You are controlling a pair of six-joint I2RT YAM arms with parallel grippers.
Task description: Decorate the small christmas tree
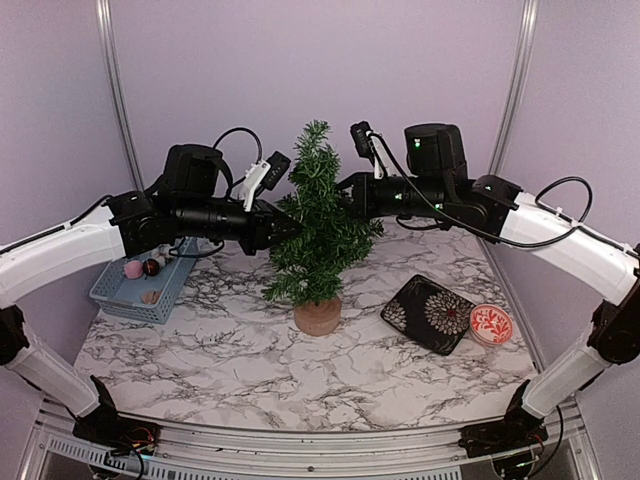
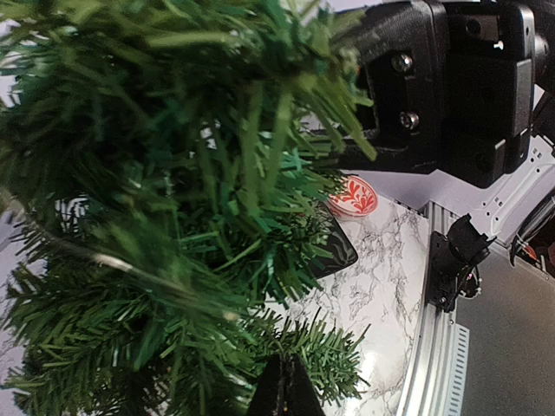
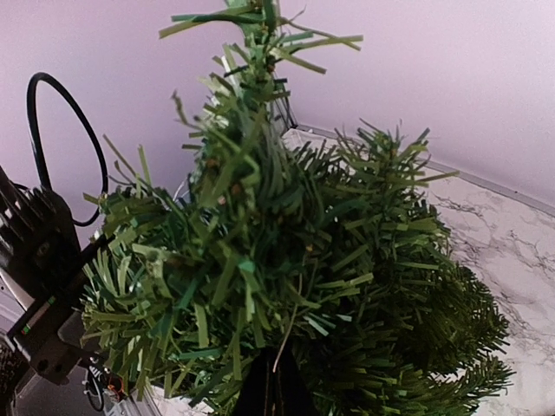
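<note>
Baubles (image 1: 133, 268) lie in a blue basket (image 1: 115, 297) at the left edge of the marble table (image 1: 240, 370), a pink one and a dark red one among them. None shows on the tree.

Just right of the basket, the left gripper (image 1: 292, 228) points into the left flank of the small christmas tree (image 1: 318, 215), its jaws clenched. The tree stands upright on its round wooden stump (image 1: 317, 318) at the centre of the frame. From the other side the right gripper (image 1: 347, 186), likewise clenched, is buried in the upper branches.

A thin pale strand (image 2: 130, 269) threads through the needles in the left wrist view. Whether either gripper pinches it cannot be told.

By the look of it the decorating has barely begun, and the baubles are yet to be hung.

At lower right a dark flowered tray (image 1: 432, 313) and a red-and-white round dish (image 1: 491, 324) sit well apart from the tree. Dense bristles press around both grippers, and the two arms crowd the same narrow crown.
</note>
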